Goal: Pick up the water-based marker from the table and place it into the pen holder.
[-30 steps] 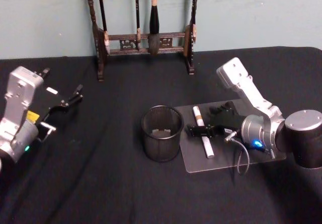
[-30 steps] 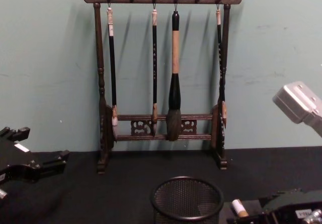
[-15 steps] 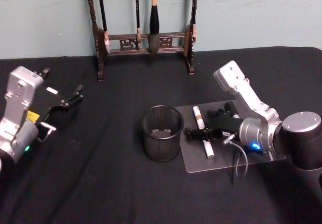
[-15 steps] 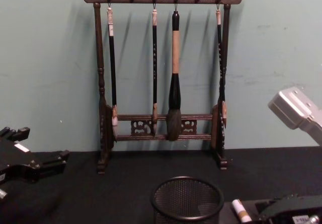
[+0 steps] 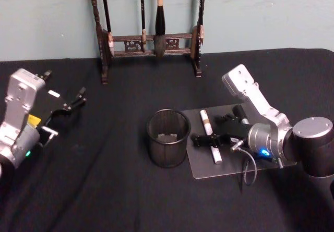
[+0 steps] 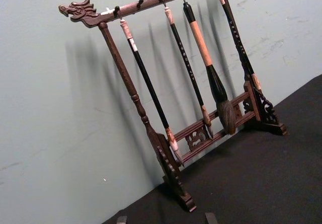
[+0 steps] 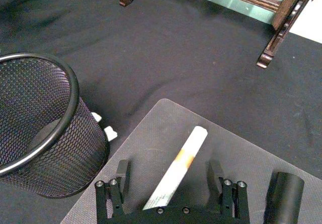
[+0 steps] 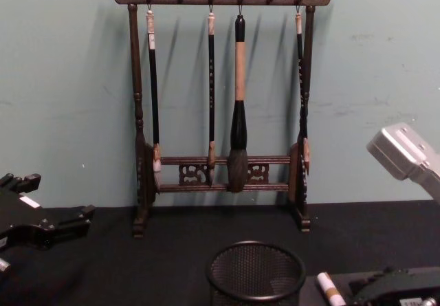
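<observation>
The water-based marker (image 5: 210,135) is a white stick with a brown band, lying flat on a dark grey pad (image 5: 229,164). My right gripper (image 5: 209,139) is low over the marker's middle and open. In the right wrist view its two fingers (image 7: 122,176) stand on either side of the marker (image 7: 177,168), apart from it. The pen holder (image 5: 168,138), a round black mesh cup (image 7: 35,128), stands upright just left of the pad. The chest view shows the pen holder (image 8: 256,273) with the marker's end (image 8: 328,289) beside it. My left gripper (image 5: 73,102) is parked far left, open.
A tall dark wooden brush rack (image 5: 151,39) with hanging brushes stands at the back against the wall. A dark cylinder (image 7: 287,194) lies on the pad to the right of the marker. The black table (image 5: 104,190) is bare at front and left.
My right gripper has come down and shifted slightly left, closer over the marker. The marker, pen holder and left arm have not moved.
</observation>
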`<act>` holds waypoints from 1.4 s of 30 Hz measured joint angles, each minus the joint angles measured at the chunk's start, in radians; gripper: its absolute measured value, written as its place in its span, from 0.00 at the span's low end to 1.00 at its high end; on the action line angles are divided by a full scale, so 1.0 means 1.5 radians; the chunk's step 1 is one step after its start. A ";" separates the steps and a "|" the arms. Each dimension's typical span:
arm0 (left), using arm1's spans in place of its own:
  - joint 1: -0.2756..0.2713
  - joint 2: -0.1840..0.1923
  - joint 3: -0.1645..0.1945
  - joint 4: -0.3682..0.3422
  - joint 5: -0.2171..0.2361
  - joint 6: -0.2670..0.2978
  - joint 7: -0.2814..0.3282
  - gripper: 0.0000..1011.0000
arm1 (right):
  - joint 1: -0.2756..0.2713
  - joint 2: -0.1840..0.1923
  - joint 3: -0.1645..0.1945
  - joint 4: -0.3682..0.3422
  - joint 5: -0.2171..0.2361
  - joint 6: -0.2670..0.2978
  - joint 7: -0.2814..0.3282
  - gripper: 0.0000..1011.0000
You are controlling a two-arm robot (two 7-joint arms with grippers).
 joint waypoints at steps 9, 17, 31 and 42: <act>0.000 0.000 0.000 0.000 0.000 0.000 0.000 0.99 | -0.003 -0.004 0.003 0.001 0.000 0.002 0.003 0.99; 0.000 0.000 0.000 0.000 0.000 0.000 0.000 0.99 | -0.005 -0.004 0.004 0.002 -0.001 0.002 0.004 0.99; 0.000 0.000 0.000 0.000 0.000 0.000 0.000 0.99 | -0.006 -0.003 0.003 0.001 -0.003 0.002 0.004 0.99; 0.000 0.000 0.000 0.000 0.000 0.000 0.000 0.99 | -0.005 -0.004 0.003 0.001 -0.003 0.001 0.004 0.73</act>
